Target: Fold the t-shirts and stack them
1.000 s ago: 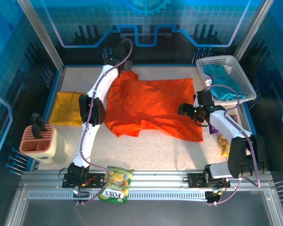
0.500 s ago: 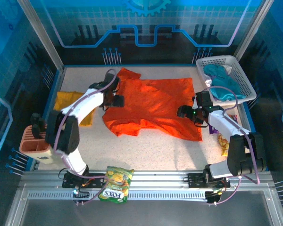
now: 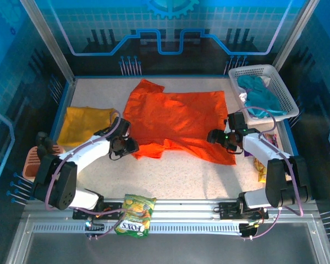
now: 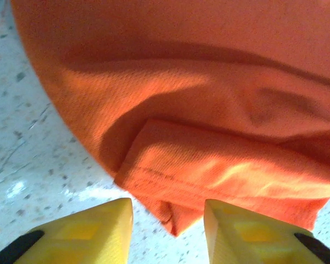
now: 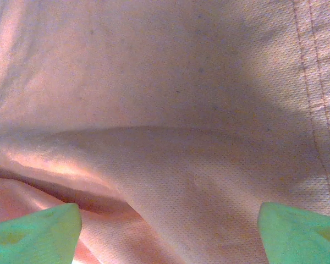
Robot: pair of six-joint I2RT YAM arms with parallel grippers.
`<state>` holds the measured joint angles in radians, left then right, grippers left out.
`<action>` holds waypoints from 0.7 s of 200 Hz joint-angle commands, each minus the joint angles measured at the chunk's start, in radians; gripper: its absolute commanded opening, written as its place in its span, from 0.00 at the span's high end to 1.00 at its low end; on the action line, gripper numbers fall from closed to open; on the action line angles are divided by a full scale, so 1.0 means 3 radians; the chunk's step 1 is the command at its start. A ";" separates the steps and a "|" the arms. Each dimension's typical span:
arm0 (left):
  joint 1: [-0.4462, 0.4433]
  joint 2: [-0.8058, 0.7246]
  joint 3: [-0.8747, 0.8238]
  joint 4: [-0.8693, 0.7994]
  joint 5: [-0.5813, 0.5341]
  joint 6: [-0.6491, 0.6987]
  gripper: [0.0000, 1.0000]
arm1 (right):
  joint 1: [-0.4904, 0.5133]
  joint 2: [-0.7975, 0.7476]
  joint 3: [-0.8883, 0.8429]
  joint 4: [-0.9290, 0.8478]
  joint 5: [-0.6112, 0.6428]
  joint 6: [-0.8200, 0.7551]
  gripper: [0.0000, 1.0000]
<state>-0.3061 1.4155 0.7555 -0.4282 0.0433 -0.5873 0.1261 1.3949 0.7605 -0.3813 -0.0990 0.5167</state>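
- The yellow shirt [image 3: 85, 125] lies just left of the orange shirt [image 3: 176, 118].
- The left gripper [image 3: 133, 146] sits at the orange shirt's near-left corner, fingers partly spread either side of a folded tip.
- The orange shirt lies spread out, its near edge rumpled.
- The right gripper [image 3: 213, 136] hangs over its right edge, fingers wide apart, pinching nothing.

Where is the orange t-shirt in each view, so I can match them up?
Top external: the orange t-shirt lies spread across the middle of the table.
Left wrist: it covers the upper picture, its folded corner pointing down between the open left gripper fingers.
Right wrist: washed-out cloth across the picture, stitched hem at right.
Shared landmark: that folded corner, at the shirt's near-left edge in top external.
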 commanded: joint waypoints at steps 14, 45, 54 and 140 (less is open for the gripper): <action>0.0000 0.0200 -0.0002 0.0224 0.0059 -0.0072 0.66 | 0.0034 -0.0130 0.0032 -0.0044 -0.0023 -0.0003 0.16; -0.0002 0.0139 0.0028 0.0025 -0.0155 0.0019 0.66 | 0.0035 -0.0119 0.0028 -0.0046 -0.0025 0.0000 0.16; -0.0002 0.0091 0.0032 -0.0021 -0.0222 0.0046 0.66 | 0.0029 -0.0107 0.0027 -0.0039 -0.0037 0.0007 0.16; -0.0002 0.0312 0.0139 -0.0016 -0.0415 0.0214 0.66 | 0.0029 -0.0060 0.0071 -0.0048 -0.0074 -0.0004 0.18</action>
<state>-0.3061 1.4746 0.7689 -0.4313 -0.0597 -0.5465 0.1261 1.3746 0.7609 -0.3832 -0.1097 0.5163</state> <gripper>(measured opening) 0.338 0.824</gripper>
